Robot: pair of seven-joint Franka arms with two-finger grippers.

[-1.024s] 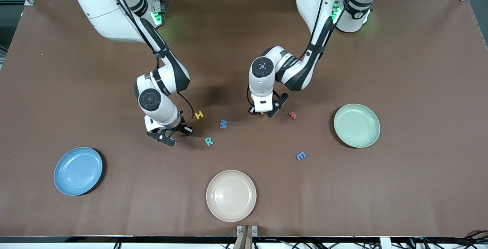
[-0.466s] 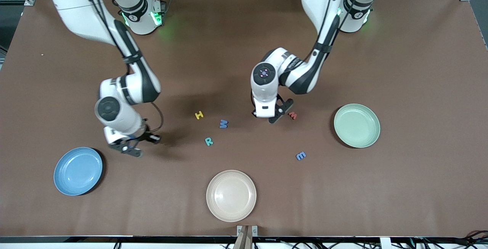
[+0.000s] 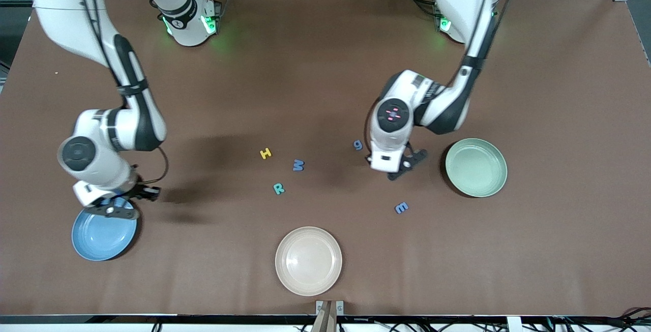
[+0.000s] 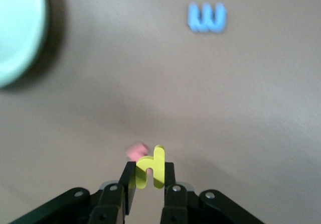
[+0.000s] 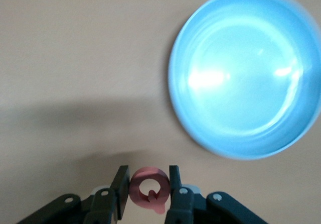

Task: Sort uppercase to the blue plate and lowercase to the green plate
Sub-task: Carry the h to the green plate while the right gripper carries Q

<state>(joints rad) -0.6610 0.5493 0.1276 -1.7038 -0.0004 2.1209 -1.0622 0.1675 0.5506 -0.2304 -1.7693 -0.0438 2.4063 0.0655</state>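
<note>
I see my right gripper [image 5: 148,188] clamped on the red foam Q [image 5: 148,189], over the upper edge of the glossy sky-blue plate [image 3: 104,230], lower left in the front view. My left gripper [image 4: 149,181] pinches the small yellow foam h [image 4: 150,169] just beside the pale mint-green plate [image 3: 476,168], centre-right.

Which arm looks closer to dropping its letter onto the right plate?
The right. Its end effector is shut on the red Q at the blue plate's rim. The left end effector, shut on the yellow h, is over bare table beside the green plate.
</note>
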